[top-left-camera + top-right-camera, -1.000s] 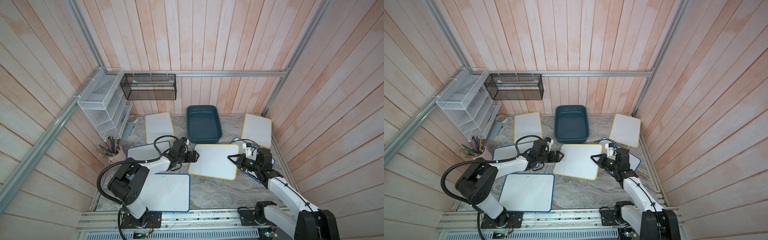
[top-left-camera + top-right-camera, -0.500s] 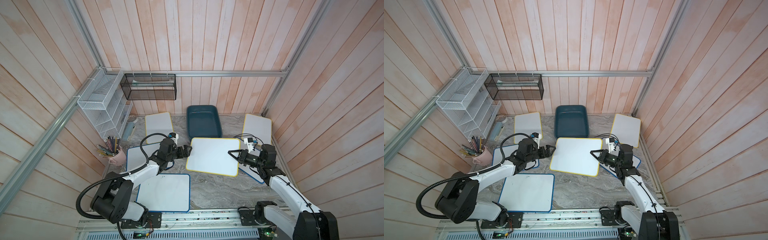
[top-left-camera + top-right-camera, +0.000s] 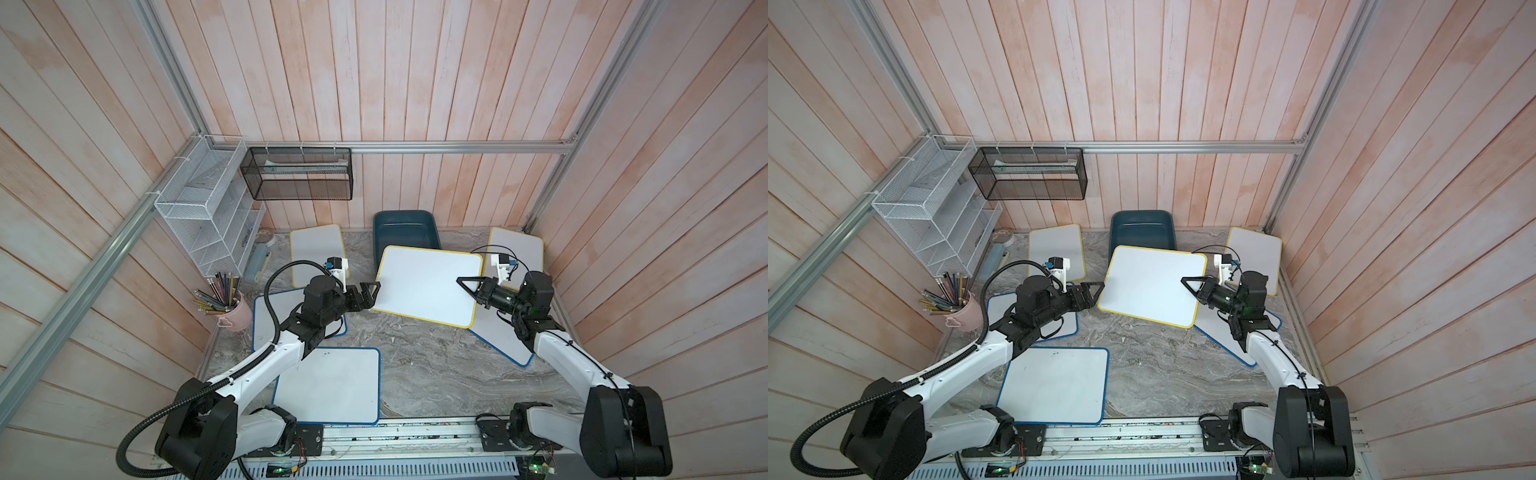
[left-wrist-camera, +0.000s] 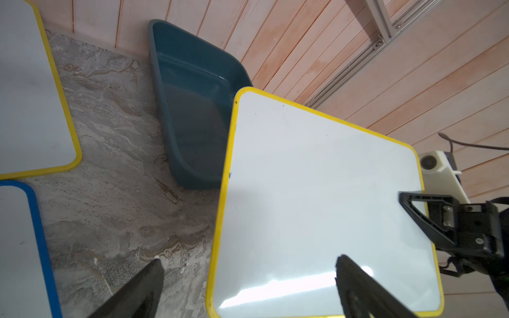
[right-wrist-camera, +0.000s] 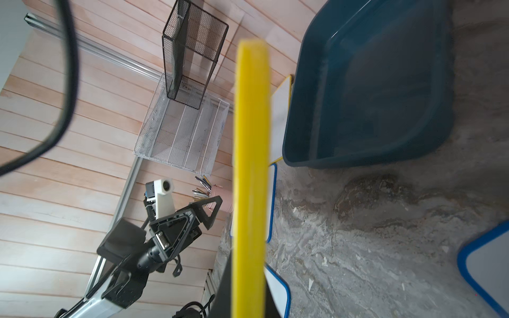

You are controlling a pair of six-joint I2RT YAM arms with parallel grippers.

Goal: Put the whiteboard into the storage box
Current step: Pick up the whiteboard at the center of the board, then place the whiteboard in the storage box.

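Observation:
A yellow-framed whiteboard (image 3: 428, 286) (image 3: 1154, 286) hangs tilted above the table, its far edge over the front of the dark teal storage box (image 3: 405, 230) (image 3: 1142, 228). My right gripper (image 3: 460, 281) (image 3: 1184, 280) is shut on the board's right edge; the right wrist view shows that yellow edge (image 5: 250, 137) running up from the shut jaws (image 5: 248, 278). The left gripper (image 3: 372, 296) (image 3: 1096, 295) stands open at the board's left edge. In the left wrist view (image 4: 249, 261) one finger is over the table and one over the board (image 4: 316, 192). The box (image 4: 192, 110) (image 5: 371, 96) is empty.
More whiteboards lie flat: yellow-framed ones at the back left (image 3: 318, 253) and back right (image 3: 517, 257), blue-framed ones (image 3: 503, 336) at the front left (image 3: 328, 386), under my left arm (image 3: 270, 316) and under my right arm. A pink pencil cup (image 3: 235, 316) and white wire rack (image 3: 208, 220) are at the left wall, and a black mesh basket hangs on the back wall.
The yellow-framed whiteboard has risen off the table and moved back toward the storage box, carried by the right gripper. My left arm followed alongside it, its gripper open throughout.

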